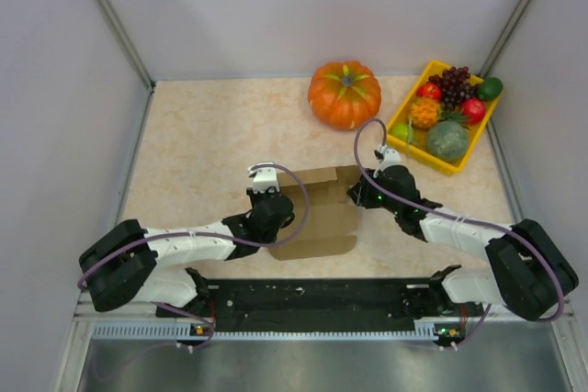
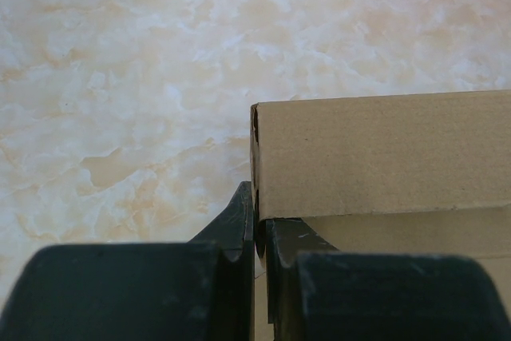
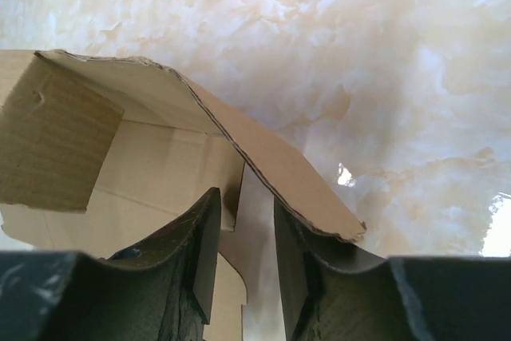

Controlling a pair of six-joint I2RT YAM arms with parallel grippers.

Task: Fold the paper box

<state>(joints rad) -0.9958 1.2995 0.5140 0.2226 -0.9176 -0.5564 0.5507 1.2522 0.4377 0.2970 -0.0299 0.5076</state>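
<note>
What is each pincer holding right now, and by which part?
The left pincer pinches the paper box by the corner edge of its raised wall. The right pincer is open around a flap, gripping nothing.

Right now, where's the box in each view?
Top external: box mid-picture.
Left wrist: box fills the right half, wall upright; left gripper pinches its near-left edge.
Right wrist: box left and centre, flaps loose, just above the right gripper.
Shared landmark: marbled beige tabletop, under the box in all three.
</note>
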